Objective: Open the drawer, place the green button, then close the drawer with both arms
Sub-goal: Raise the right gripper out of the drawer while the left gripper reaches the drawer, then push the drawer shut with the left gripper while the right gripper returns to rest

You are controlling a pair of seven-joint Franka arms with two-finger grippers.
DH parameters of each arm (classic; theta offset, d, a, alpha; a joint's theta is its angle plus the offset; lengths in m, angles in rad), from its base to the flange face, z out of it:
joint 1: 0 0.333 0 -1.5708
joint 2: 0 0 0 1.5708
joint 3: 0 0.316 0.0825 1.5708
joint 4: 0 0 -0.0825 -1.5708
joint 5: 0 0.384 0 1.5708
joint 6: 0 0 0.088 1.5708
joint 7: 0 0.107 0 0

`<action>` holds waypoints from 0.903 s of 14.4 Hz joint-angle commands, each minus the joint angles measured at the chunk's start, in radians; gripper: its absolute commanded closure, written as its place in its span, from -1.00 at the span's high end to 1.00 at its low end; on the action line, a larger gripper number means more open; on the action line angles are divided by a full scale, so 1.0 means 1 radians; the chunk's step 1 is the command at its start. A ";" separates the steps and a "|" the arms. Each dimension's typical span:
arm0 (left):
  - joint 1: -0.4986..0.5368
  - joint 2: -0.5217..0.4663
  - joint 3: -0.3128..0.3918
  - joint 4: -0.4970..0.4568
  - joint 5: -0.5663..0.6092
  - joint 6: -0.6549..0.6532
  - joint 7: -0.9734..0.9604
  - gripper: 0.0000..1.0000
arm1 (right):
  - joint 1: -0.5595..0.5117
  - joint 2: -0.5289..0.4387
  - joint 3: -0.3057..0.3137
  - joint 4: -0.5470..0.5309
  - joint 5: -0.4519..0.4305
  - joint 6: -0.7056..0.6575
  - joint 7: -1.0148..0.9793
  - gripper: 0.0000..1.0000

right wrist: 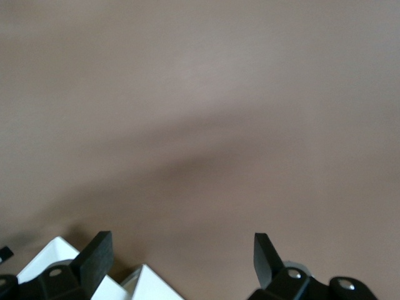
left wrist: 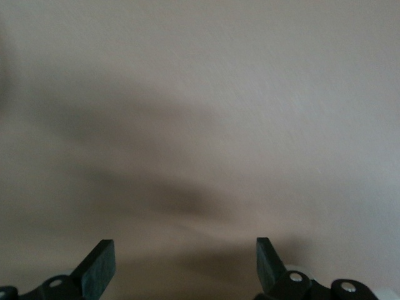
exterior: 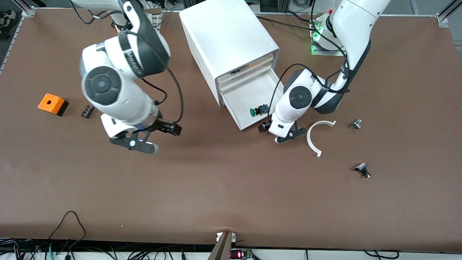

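The white cabinet (exterior: 223, 36) stands at the robots' side of the table, and one low drawer (exterior: 245, 95) is pulled out toward the front camera. The green-capped button (exterior: 257, 111) lies on its side in that drawer, close to the front wall. My left gripper (exterior: 290, 136) (left wrist: 184, 250) hangs open and empty low over the table, just off the drawer's front corner at the left arm's end. My right gripper (exterior: 134, 143) (right wrist: 183, 247) is open and empty over bare table toward the right arm's end. Something with white corners (right wrist: 147, 284) that I cannot name shows in the right wrist view.
An orange box with a hole (exterior: 52, 104) and a small black part (exterior: 87, 111) lie toward the right arm's end. A white curved strip (exterior: 315, 139) lies beside the left gripper. Two black-and-silver parts (exterior: 356, 124) (exterior: 363, 170) lie toward the left arm's end.
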 commanded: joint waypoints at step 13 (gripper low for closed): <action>-0.007 -0.023 -0.177 -0.063 -0.071 -0.126 -0.040 0.99 | -0.458 -0.359 0.216 -0.391 -0.127 0.028 -0.408 1.00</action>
